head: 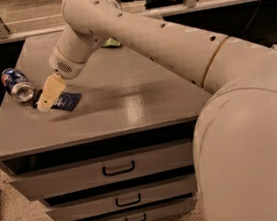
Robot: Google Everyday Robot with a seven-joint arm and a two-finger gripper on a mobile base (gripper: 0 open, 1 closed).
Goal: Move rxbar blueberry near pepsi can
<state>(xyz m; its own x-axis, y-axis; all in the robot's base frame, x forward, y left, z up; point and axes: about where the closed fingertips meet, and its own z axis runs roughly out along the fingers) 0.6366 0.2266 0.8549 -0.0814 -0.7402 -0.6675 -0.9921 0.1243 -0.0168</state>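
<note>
Arm (159,34) stretches left, its end effector (45,104) pointing down-left, low

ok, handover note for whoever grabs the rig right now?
The hand is low at the left end of the cabinet top, its tip at the rxbar blueberry; contact unclear.
The rxbar blueberry lies flat, just right of the pepsi can, which lies on its side.
Done: the bar looks near the can.
Left: probably confirm release and lift the hand away.
</note>
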